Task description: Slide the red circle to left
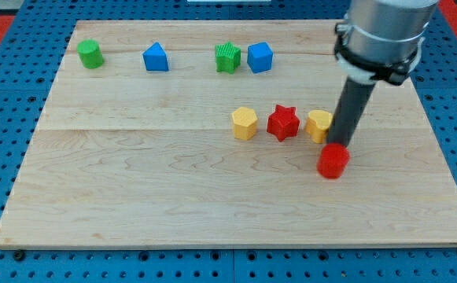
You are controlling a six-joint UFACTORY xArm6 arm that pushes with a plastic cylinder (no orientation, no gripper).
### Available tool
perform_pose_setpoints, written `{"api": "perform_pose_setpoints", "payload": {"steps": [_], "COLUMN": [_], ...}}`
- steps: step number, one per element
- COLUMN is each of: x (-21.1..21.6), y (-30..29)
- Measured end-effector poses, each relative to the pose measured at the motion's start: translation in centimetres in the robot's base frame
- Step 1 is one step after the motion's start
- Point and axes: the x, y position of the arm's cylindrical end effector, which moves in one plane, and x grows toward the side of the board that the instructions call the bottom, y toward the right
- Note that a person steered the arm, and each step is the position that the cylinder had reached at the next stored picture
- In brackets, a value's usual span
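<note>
Green cylinder (90,54), blue block (156,57), green block (227,58) and blue cube (259,57) line the board's (134,181) top. Below, a yellow block (245,123), red star (283,122) and second yellow block (318,125) form a row. Red circle (333,161) lies lower right. I have no claw, only a rod; my tip (344,146) touches the circle's upper right edge, placed, I judge, to push it leftward.
</note>
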Motion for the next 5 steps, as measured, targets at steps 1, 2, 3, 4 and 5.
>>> {"api": "perform_pose_setpoints", "payload": {"steps": [1, 2, 3, 4, 5], "x": [1.4, 1.4, 3.5, 5.1, 5.1], "y": [3.4, 4.1, 4.1, 0.2, -4.4]}}
